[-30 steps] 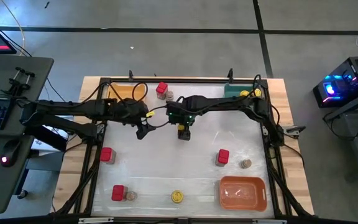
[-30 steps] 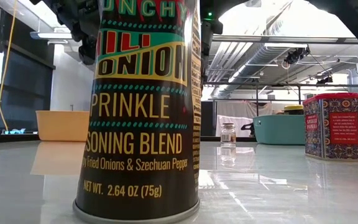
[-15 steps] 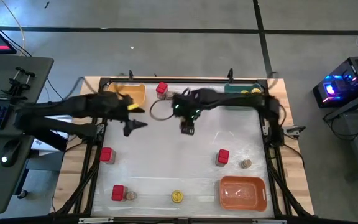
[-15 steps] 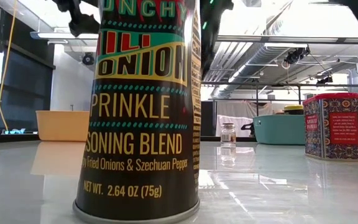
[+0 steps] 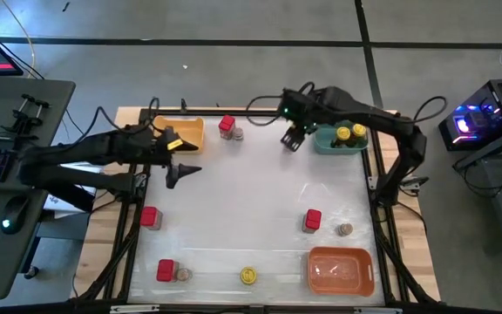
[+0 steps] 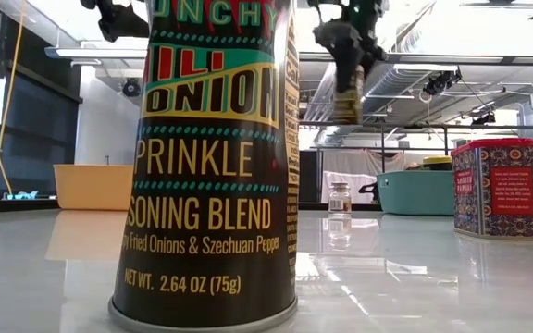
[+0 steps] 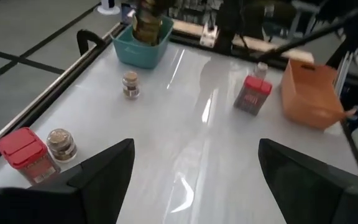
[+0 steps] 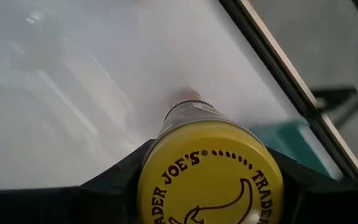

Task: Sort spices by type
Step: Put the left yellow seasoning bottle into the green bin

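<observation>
While the left gripper (image 5: 174, 174) hangs idle over the table's left half with its fingers spread apart and nothing between them, the work belongs to the other arm. Near it, at the far left corner, sits the yellow tray (image 5: 184, 132), with a red spice tin (image 5: 227, 125) and a small grey-brown jar (image 5: 238, 135) just beside it.

Moving right, the right gripper (image 5: 292, 139) is raised off the table, just left of the teal tray (image 5: 325, 142), and is clamped on a yellow-lidded jar (image 8: 210, 174); the wrist view shows its dark fingers pressed against the lid's sides, and the low view shows the jar (image 6: 346, 102) hanging in the air. Two more yellow-lidded jars (image 5: 349, 133) already stand in that tray, so I judge the step in hand to be carrying this third one to join them.

The next move calls for a short shift right, over the tray's near wall, then a lowering into the free space on the left side without knocking the two jars inside, and only then a release. Other spices wait nearer the front, beside the orange tray (image 5: 341, 271).
</observation>
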`<move>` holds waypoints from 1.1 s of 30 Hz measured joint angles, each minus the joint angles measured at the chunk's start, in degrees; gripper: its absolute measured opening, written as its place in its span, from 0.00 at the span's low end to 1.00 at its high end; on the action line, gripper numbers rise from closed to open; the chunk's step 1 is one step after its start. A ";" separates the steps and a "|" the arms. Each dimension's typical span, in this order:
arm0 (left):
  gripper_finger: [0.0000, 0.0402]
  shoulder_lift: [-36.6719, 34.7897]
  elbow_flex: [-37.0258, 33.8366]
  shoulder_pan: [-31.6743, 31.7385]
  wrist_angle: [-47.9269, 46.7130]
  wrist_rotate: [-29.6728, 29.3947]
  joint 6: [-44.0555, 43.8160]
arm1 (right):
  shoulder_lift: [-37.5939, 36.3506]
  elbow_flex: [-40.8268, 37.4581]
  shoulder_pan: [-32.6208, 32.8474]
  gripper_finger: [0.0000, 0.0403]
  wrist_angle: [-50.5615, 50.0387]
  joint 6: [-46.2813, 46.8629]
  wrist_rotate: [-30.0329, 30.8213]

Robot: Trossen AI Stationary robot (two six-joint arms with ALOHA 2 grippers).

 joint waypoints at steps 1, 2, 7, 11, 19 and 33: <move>0.82 0.79 0.00 0.00 0.17 0.02 0.63 | 0.13 0.00 -1.33 0.51 -1.25 0.02 -0.03; 0.82 1.53 0.00 0.00 0.75 0.25 1.01 | 0.29 0.00 -2.78 0.51 -2.15 -0.04 -0.04; 0.82 4.11 0.00 0.00 2.47 3.59 0.23 | 0.08 -0.02 -10.15 0.51 -4.71 -3.92 0.07; 0.82 4.34 -0.02 -0.01 1.62 3.69 -3.12 | -2.83 -2.88 -15.54 0.51 -2.39 -7.86 -0.01; 0.82 3.82 -0.07 0.01 4.20 -8.52 -8.54 | -19.10 -29.74 -24.38 0.51 13.34 -10.15 -7.59; 0.82 7.47 -0.09 8.40 22.25 -15.37 -7.84 | -13.65 -33.38 -27.77 0.51 18.39 -13.03 -12.66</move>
